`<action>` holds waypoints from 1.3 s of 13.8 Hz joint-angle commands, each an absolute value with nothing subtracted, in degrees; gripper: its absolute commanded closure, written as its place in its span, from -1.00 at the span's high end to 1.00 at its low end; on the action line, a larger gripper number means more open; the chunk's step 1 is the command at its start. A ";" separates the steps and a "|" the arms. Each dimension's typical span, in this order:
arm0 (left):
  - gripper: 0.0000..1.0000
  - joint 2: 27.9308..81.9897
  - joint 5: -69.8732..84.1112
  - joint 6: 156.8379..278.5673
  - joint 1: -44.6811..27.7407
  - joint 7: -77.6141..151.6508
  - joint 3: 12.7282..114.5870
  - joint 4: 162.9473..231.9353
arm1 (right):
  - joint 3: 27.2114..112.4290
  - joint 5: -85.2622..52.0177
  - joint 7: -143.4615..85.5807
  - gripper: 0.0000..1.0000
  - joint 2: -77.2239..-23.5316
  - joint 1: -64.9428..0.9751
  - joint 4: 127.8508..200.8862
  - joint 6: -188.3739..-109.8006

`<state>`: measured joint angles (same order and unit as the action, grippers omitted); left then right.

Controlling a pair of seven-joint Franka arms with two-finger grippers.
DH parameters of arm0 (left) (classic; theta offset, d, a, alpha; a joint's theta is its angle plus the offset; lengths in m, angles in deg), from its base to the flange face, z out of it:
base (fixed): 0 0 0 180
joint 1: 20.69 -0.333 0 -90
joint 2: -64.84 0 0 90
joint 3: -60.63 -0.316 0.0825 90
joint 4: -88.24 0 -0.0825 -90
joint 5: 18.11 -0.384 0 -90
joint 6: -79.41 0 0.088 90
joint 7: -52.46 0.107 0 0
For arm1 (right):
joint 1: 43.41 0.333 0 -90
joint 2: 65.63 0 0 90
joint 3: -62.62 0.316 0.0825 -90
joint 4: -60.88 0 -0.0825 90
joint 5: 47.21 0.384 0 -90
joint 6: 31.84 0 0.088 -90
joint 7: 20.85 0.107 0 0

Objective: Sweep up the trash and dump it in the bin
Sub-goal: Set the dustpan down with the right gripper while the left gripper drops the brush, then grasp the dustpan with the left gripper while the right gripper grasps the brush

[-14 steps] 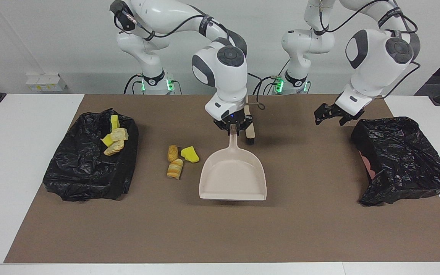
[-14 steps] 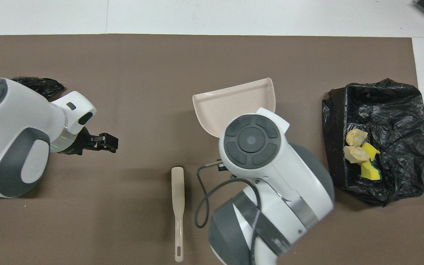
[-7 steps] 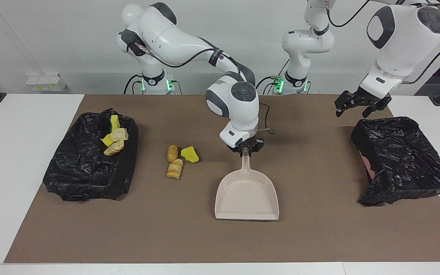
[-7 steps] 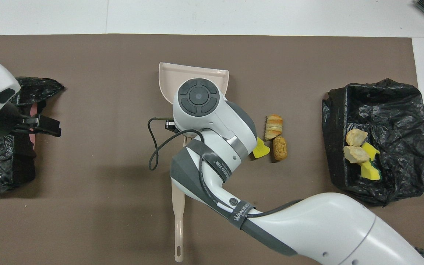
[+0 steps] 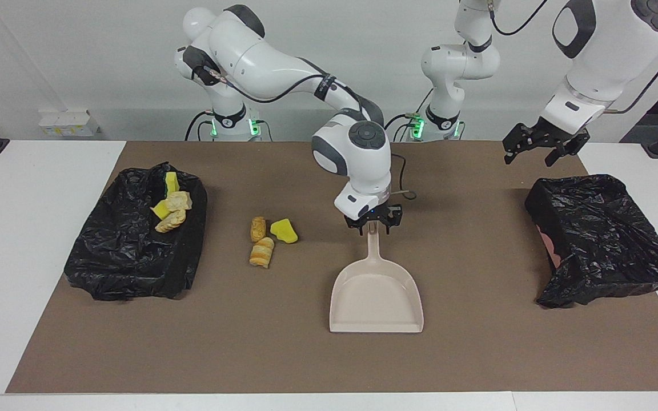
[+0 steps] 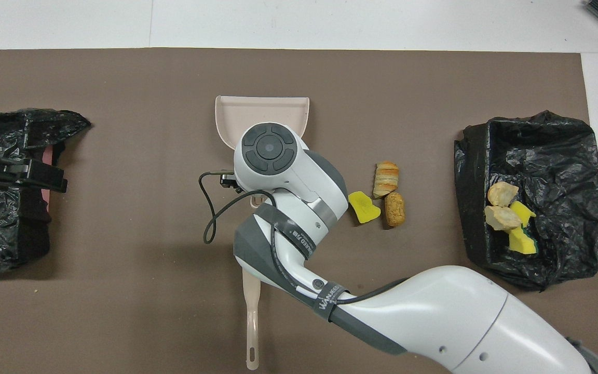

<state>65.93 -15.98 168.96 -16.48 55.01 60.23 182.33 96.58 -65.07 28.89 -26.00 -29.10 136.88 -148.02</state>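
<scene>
My right gripper is opening at the handle of the beige dustpan, whose pan lies low on the brown mat with its open lip pointing away from the robots. In the overhead view the right wrist covers that gripper and part of the dustpan. Three trash pieces lie on the mat beside the dustpan toward the right arm's end: a yellow chunk and two pastry rolls. My left gripper is open and empty, raised over the mat's edge by the other bin.
A black-lined bin at the right arm's end holds several trash pieces. A second black-lined bin stands at the left arm's end. A beige brush lies on the mat near the robots, partly under the right arm.
My right gripper has carried the dustpan farther from the robots and toward the left arm's end, then lowered it. My left gripper has risen and drawn back toward its bin.
</scene>
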 commanded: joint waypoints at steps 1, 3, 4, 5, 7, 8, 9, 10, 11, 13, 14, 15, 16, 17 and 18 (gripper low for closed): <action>1.00 67.13 -17.75 167.12 -16.56 56.07 60.54 182.64 | 99.78 -64.97 29.51 1.00 -35.54 -31.10 146.28 -145.32; 1.00 67.13 -17.67 167.65 -16.73 55.28 60.54 182.81 | 101.81 -59.37 28.90 1.00 -41.61 -32.59 152.69 -144.61; 1.00 67.13 -17.67 167.82 -16.73 55.19 60.54 182.55 | 102.51 -57.17 28.72 1.00 -43.99 -32.60 156.03 -144.78; 1.00 67.22 -17.67 167.83 -16.64 55.27 60.54 182.55 | 104.17 -56.27 28.72 1.00 -45.92 -32.60 159.46 -145.13; 1.00 67.22 -17.14 168.26 -16.29 55.19 60.72 182.37 | 106.47 -54.61 29.33 1.00 -49.88 -32.60 166.23 -145.74; 1.00 67.22 -16.79 168.61 -16.21 55.19 60.72 182.46 | 106.82 -53.29 29.51 1.00 -50.16 -32.16 168.61 -146.62; 1.00 67.13 -16.61 169.92 -16.03 55.36 60.72 182.64 | 107.44 -53.10 29.59 1.00 -50.16 -32.07 171.16 -148.37; 1.00 67.13 -16.61 171.59 -15.68 55.36 60.98 183.16 | 108.31 -53.10 29.77 1.00 -50.34 -32.07 173.79 -150.04; 1.00 66.52 -16.61 171.95 -14.72 55.27 61.16 183.16 | 108.67 -53.10 30.03 1.00 -50.77 -32.07 175.47 -150.58; 1.00 65.38 -16.61 173.18 -12.00 55.19 61.16 183.25 | 109.72 -53.10 32.05 1.00 -50.87 -31.98 178.55 -155.03; 1.00 64.50 -16.44 175.19 -10.07 55.01 61.16 183.60 | 109.90 -53.10 32.32 1.00 -50.95 -32.07 179.61 -155.76; 1.00 63.19 -16.26 176.60 -8.31 53.71 61.16 183.60 | 110.17 -53.10 32.15 1.00 -51.21 -32.07 180.14 -156.46; 1.00 61.61 -16.26 177.92 -5.95 51.60 61.16 183.60 | 110.34 -53.10 32.49 1.00 -51.13 -31.90 180.67 -157.17; 1.00 60.20 -16.26 179.76 -3.83 49.23 61.16 183.60 | 110.34 -53.10 32.41 1.00 -51.22 -31.90 180.85 -156.65; 1.00 58.71 -16.26 181.52 -2.51 47.38 61.16 183.60 | 110.34 -53.10 32.23 0.46 -51.22 -31.90 180.94 -156.56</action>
